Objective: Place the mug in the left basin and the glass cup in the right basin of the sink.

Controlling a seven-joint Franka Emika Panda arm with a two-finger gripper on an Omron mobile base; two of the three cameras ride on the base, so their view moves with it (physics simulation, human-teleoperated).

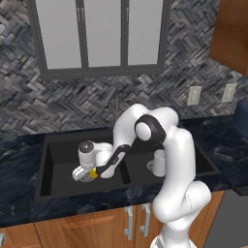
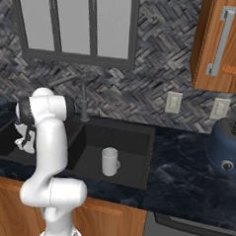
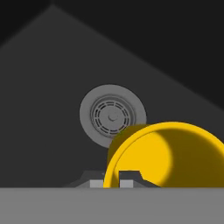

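Mug (image 3: 170,157) — bright yellow, low inside the left basin (image 1: 58,167) of the sink (image 1: 48,193), near its silver drain (image 3: 112,116), rim pinched between the fingers of the gripper (image 3: 111,181). Arm rises from the cabinet front, elbow high, forearm folded down and leftward so the hand reaches into the basin — fingers clamped on the mug wall. Glass cup (image 2: 109,161) stands upright in the right basin (image 2: 136,141).
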